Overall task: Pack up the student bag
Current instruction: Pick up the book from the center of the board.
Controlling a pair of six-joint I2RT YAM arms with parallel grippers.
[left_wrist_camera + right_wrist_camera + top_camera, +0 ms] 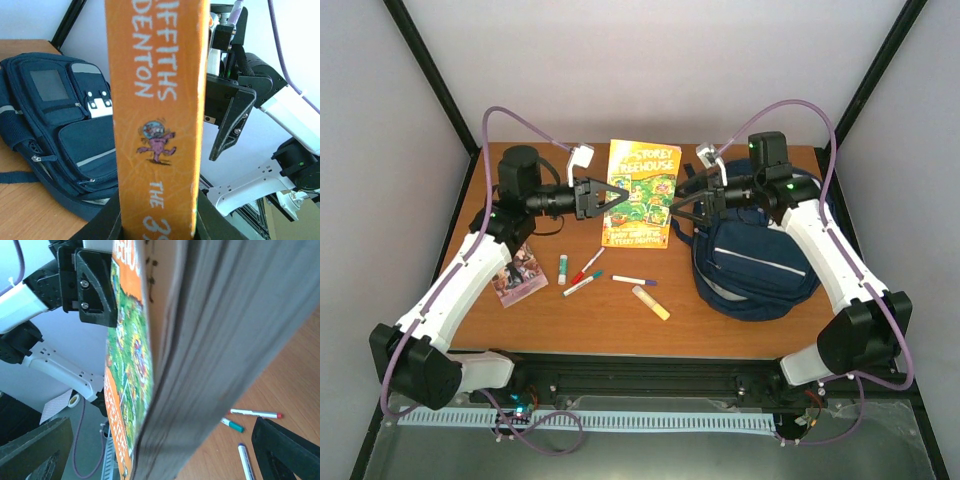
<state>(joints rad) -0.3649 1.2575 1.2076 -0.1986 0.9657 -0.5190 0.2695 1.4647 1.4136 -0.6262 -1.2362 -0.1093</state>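
The student bag (760, 262), a navy backpack with white stripes, lies flat on the right of the table; its front pockets also face the left wrist camera (60, 130). An orange storybook (640, 195) hangs in the air left of the bag. My left gripper (613, 197) is shut on the book's spine (157, 125), its jaws pressed against both covers (157, 222). From the other side my right gripper (682, 212) stands open around the book's page edge (220, 340), its fingers (285, 450) wide and apart from the pages.
Several markers lie on the table in front of the book: white-green (562, 268), red (588, 265), purple-tipped (633, 281). A yellow stick (651, 302) lies near them. A small printed packet (518, 272) lies under the left arm.
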